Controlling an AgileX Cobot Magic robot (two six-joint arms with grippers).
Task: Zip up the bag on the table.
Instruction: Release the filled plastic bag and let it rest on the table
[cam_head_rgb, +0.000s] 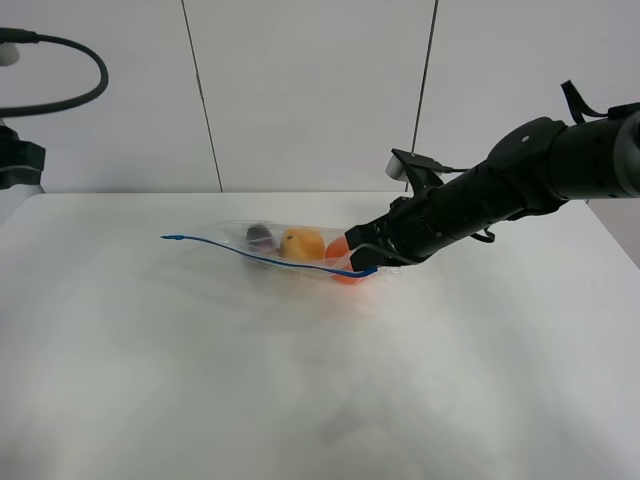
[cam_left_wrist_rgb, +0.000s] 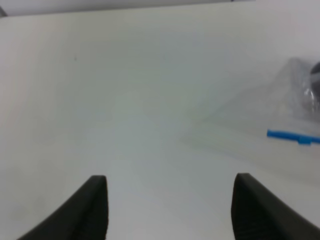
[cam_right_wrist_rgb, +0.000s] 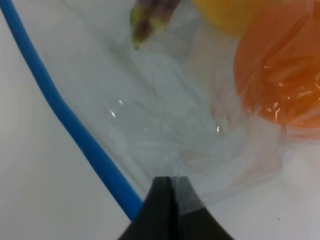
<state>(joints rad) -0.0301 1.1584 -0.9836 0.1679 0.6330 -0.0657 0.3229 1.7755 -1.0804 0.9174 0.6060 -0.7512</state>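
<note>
Exterior high: we see the bag (cam_head_rgb: 290, 245) mid-table (cam_head_rgb: 300, 400), its blue zipper strip (cam_head_rgb: 260, 258) running long-axis left to right, and the right gripper (cam_head_rgb: 360, 256) at the strip's right end, jaws pressed together, pinching clear plastic just beside the strip. The left gripper (cam_left_wrist_rgb: 171, 176) hangs over the table with jaws spread and empty, the strip's free left end ahead and apart, so we judge it the nearer arm for that end. The table is smooth matte white, with wide room around the bag.
</note>
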